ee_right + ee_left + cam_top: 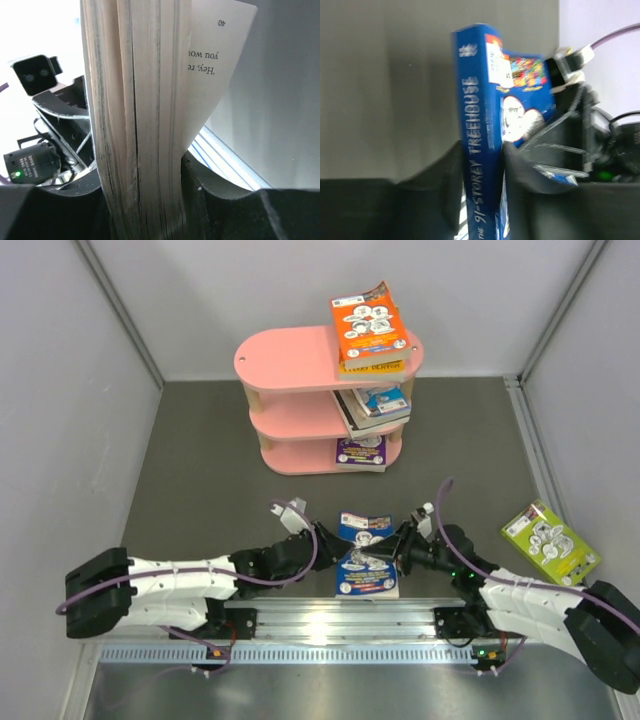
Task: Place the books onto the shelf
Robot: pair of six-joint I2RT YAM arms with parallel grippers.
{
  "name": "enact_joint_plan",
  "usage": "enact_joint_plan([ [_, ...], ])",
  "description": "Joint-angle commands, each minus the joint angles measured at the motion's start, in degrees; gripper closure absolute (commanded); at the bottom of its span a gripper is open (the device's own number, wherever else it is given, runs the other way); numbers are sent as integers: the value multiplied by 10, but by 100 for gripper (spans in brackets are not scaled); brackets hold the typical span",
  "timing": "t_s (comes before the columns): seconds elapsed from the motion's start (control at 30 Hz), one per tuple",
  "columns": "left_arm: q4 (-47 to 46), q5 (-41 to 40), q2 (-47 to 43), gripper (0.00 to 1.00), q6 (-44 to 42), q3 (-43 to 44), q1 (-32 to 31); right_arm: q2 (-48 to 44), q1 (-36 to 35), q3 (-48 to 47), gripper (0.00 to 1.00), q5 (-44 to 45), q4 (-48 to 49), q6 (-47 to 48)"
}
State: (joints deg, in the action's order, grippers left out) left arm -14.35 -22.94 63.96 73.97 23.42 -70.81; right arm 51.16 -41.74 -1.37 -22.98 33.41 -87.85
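Arms (pixel 190 580) low, jaws on blue book (pixel 366 572).

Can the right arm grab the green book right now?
Probably not yet: the right gripper is shut on the blue book. The green book lies flat beside that arm with nothing on it, so it looks reachable once the gripper lets go.

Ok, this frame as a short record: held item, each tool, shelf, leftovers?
held: blue book
left tool: shut on the blue book, at the spine
right tool: shut on the blue book, at the page edges
shelf: orange book on top tier, books on both lower tiers
not shelved: lime book, on the table, right side
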Motion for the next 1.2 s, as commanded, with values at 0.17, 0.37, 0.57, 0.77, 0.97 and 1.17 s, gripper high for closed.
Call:
enact_joint_plan([
  [0.17,3,0,-56,100,-51,41,-7,54,-23,-8,19,-15,187,-14],
  [0.37,95,-48,-117,100,-95,110,-4,38,-34,4,0,3,183,-14],
  [0.57,122,-72,-170,100,-121,146,15,54,-62,1,0,37,261,-35],
  [0.77,132,-84,-217,100,-124,174,20,142,-94,-7,0,53,411,-57],
  [0.97,125,-78,-249,100,-114,183,19,271,-125,-84,0,54,522,-80],
  [1.17,118,-83,-283,100,-112,189,19,328,-186,-170,0,58,522,-72],
])
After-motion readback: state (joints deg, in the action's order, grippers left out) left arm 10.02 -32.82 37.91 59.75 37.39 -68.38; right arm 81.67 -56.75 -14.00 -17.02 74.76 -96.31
